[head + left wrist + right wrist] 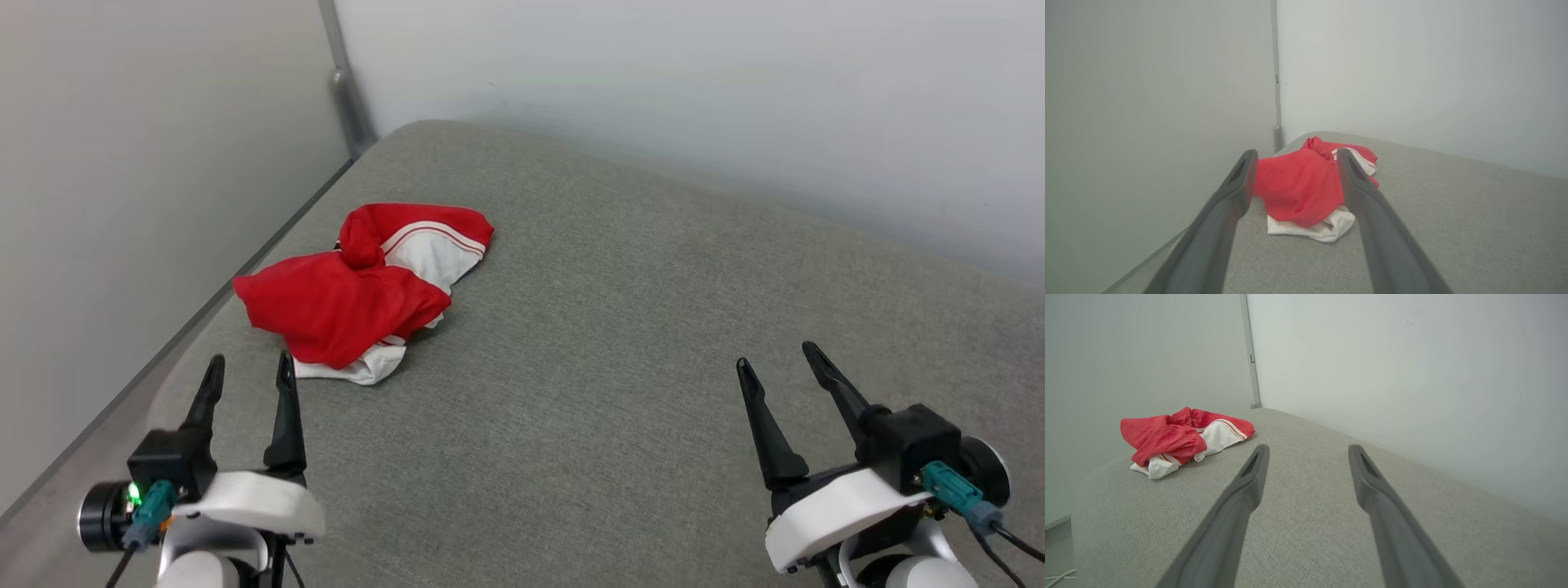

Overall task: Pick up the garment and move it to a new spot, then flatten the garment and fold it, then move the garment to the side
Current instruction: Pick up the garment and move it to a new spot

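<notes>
One garment [351, 286], red and white, in single heap. Two grippers: left gripper [250, 358], right gripper [775, 355]. Four dark fingers [287, 416] in total, two per gripper. One grey padded surface [612, 343]. Two pale walls: left wall [122, 204], back wall [694, 82]. One grey corner strip [347, 90] between them.
</notes>
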You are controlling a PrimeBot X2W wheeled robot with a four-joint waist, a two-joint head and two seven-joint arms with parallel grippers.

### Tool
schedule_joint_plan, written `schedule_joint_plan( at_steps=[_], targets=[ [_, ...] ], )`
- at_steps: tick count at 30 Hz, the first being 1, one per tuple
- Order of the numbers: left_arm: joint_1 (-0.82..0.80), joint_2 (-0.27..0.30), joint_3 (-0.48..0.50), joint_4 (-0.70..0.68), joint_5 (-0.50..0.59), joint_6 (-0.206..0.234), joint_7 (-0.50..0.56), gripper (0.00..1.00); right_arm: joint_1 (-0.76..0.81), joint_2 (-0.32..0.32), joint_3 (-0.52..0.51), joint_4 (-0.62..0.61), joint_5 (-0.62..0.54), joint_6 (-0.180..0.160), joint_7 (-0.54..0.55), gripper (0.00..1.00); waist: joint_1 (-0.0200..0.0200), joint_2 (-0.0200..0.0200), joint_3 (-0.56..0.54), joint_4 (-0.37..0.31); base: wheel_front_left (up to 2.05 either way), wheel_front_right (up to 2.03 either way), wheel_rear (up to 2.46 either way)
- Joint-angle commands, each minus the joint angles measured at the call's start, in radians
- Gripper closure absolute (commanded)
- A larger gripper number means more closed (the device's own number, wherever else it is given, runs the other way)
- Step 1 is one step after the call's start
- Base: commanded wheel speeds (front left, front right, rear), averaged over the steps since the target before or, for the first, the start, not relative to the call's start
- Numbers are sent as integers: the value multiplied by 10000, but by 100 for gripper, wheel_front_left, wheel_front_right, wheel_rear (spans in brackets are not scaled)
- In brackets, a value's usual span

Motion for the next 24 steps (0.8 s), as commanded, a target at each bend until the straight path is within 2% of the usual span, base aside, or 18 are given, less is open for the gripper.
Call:
schedule_joint_plan(
  at_steps=[1,6,11,13,14,15,17,23,24],
  targets=[
    [-348,97,9,3,-23,-58,-27,0,-178,4,-52,-120,-122,-3,53,0,0,0,351,-325,0,0,0],
    [-1711,634,157,344,-398,-210,85,0,-482,2,-116,-476,-298,-3,297,0,0,0,1239,-1001,0,0,0],
    [-3412,1619,375,892,-1231,-381,1199,0,-905,2,-199,-765,-517,-1,383,0,0,0,2273,-1728,0,0,0],
    [-3959,1890,405,1209,-1888,-427,1992,0,-1058,2,-189,-776,-539,-1,343,0,0,0,2621,-2033,0,0,0],
    [-4202,2133,384,1466,-2190,-438,2624,0,-1137,2,-193,-807,-555,-1,341,0,0,0,2827,-2161,0,0,0],
    [-4708,2580,352,1852,-2828,-437,3759,0,-1412,4,-163,-853,-642,-3,312,0,0,0,3272,-2407,0,0,0],
    [-5046,2961,275,2305,-3310,-447,4823,0,-1602,2,-160,-850,-620,-1,241,0,0,0,3650,-2613,0,0,0],
    [-5542,3909,115,3824,-4089,-443,7316,0,-2115,2,-191,-615,-421,-1,-66,0,0,0,4474,-3067,0,0,0],
    [-5654,4209,50,4522,-4304,-444,8005,0,-2280,2,-164,-434,-341,-1,-218,0,0,0,4739,-3204,0,0,0]
  ],
)
